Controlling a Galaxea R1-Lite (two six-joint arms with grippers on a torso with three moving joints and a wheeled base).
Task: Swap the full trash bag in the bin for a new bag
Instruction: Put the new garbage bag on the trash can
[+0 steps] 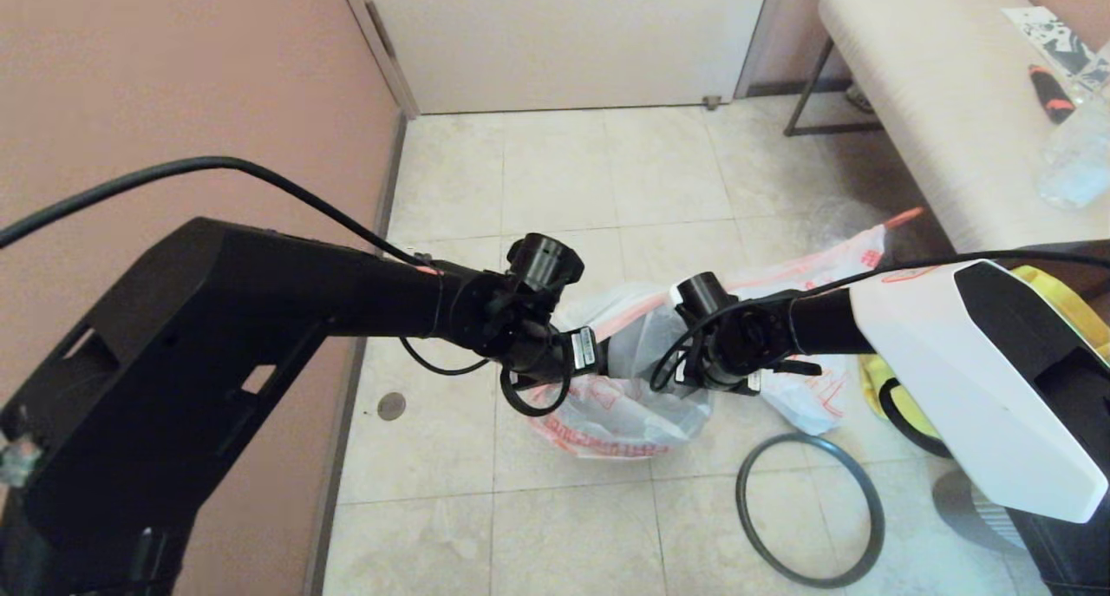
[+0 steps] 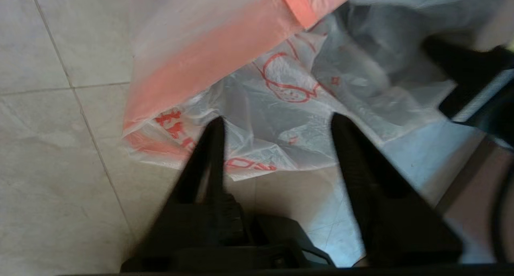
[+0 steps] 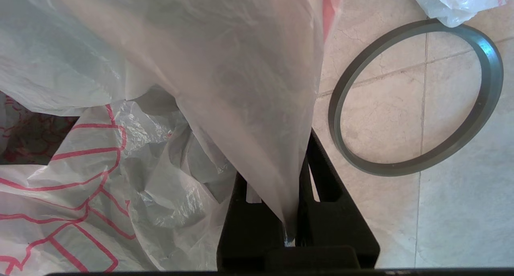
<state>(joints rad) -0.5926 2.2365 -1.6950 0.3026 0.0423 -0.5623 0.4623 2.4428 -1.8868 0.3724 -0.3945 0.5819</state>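
Right pincer pinches new bag edge; left pincer half-spread, empty, near its rim. Best to clamp opposite edge, then spread over bin.

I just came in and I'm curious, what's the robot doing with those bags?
It is putting a thin white plastic bag with orange-red print into a bin on the floor. The right gripper pinches a fold of that bag. The left gripper hangs open over the other side. The dark grey hoop lies on the tiles nearby, not fitted yet.
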